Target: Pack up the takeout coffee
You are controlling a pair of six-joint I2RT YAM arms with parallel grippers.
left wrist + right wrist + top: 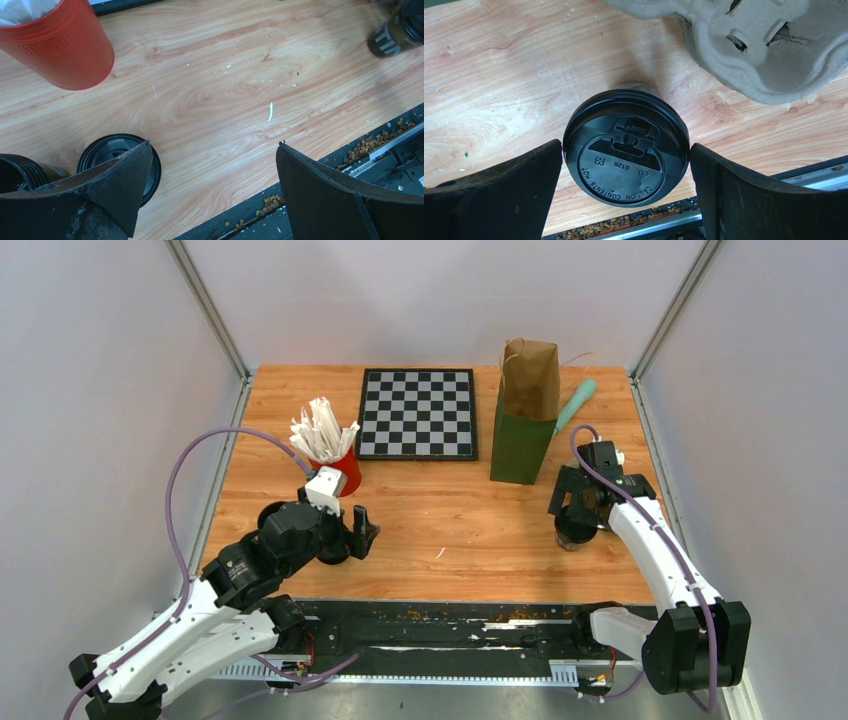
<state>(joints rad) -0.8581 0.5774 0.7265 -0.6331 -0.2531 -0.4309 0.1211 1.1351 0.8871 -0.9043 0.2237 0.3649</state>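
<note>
The right gripper (pixel 626 146) hangs over a coffee cup (pixel 624 167) that stands at four o'clock on the table (pixel 440 530). Its jaws sit one on each side of the black lid, right at the rim, and it cannot be told whether they clamp it. A cardboard cup tray (pixel 769 45) lies at the cup's one o'clock. The left gripper (pixel 214 145) is spread wide with nothing between its jaws. A second cup (pixel 100 150) sits at its eight o'clock and a red cup (pixel 65 45) at ten.

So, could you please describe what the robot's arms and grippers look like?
The left arm and right arm have white shells and bulky black joints. A purple cable loops along each. The left gripper and right gripper carry broad, matte black, wedge-shaped fingers with scuffed edges.
</note>
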